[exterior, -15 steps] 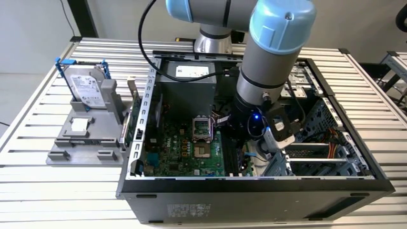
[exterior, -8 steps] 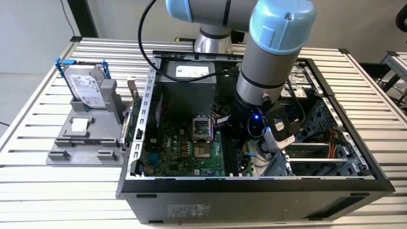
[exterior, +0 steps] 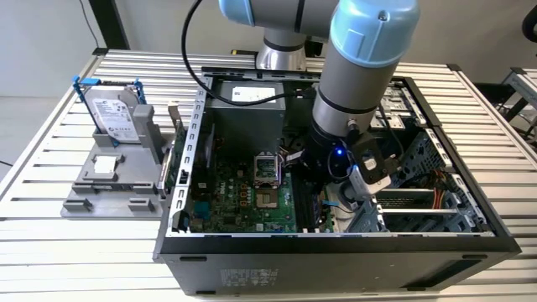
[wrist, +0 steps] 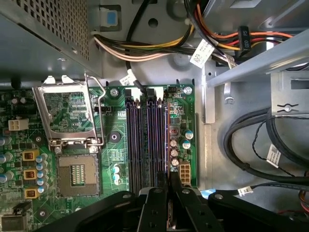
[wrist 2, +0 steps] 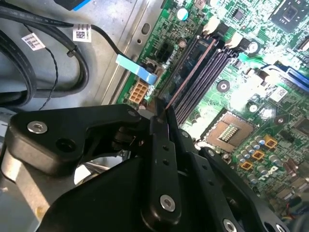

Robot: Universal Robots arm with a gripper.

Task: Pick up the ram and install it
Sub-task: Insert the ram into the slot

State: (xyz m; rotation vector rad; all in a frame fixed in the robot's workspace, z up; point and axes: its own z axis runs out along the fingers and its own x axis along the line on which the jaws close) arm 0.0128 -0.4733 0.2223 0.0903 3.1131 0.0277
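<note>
The table [exterior: 50, 226] of pale metal slats carries an open computer case [exterior: 336, 242] lying on its side. The robot arm [exterior: 361, 69] reaches down from above into the middle of this case. Inside, the green motherboard [exterior: 243, 201] lies flat on the case floor, and a grey power supply box [exterior: 243, 104] sits at the far end of the case. On the exterior view's left, beside the case, stands a grey holder [exterior: 113, 182], and a silver hard drive [exterior: 113, 113] with blue rails leans upright in it.

In the first wrist view the motherboard [wrist: 111, 145] shows an open processor socket [wrist: 72, 116] with its metal frame lifted, and next to it four long black memory slots [wrist: 147, 140] in a row. Bundles of coloured and black cables [wrist: 145, 46] run along the case wall above and beside the board.

The gripper [wrist 2: 161, 113] is low over the middle of the slots' length. Its two black fingers [wrist 2: 159, 145] are pressed close together, with the ram [wrist 2: 190, 72] clamped between them. The ram is a thin dark stick standing on its edge, and it lies along the slot nearest the board edge, down in or touching that slot; I cannot tell if it is fully seated. In the first wrist view the gripper [wrist: 169, 181] is partway along the slot, beside a small tan connector [wrist: 185, 173].
</note>
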